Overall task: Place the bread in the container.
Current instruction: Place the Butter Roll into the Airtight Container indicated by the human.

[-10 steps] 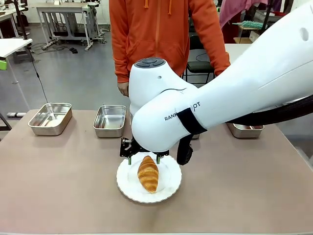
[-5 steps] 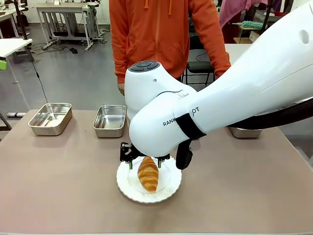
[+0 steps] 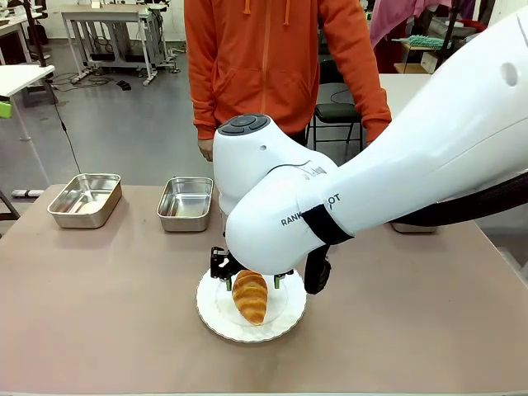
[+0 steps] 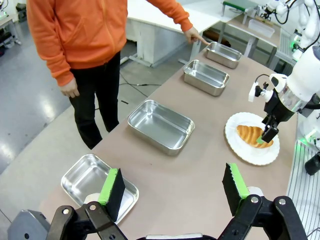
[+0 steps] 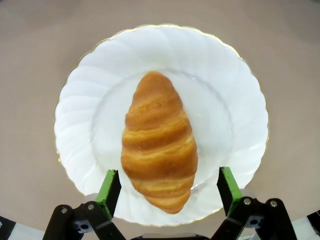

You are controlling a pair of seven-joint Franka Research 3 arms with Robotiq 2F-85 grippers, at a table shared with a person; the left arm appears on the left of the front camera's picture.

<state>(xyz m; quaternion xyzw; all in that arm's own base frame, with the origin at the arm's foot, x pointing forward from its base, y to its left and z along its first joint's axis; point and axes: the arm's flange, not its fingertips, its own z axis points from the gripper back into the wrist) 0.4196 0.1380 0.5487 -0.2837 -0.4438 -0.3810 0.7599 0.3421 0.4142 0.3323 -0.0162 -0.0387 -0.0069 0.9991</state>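
My right gripper [image 5: 169,187] hangs low over the round white scalloped plate [image 3: 216,312] near the table's near edge, about midway along it. Its jaws stand wide apart, one green pad on each side of the golden-brown ridged croissant [image 3: 250,297], gripping nothing. In my right wrist view the croissant [image 5: 158,141] lies on the middle of the plate [image 5: 235,90], its near end between my pads with a gap of white plate showing on either side.

My left gripper [image 4: 174,185] is up over the table's left end, its jaws also spread wide and empty.

The shallow rectangular stainless-steel trays stand in a row along the table's far edge: one [image 3: 85,199] near the far left corner, the next [image 3: 186,203] just beside it towards the middle. In my left wrist view the person in the orange hooded top points a hand [image 4: 195,36] at the farthest tray [image 4: 223,54] of the row.
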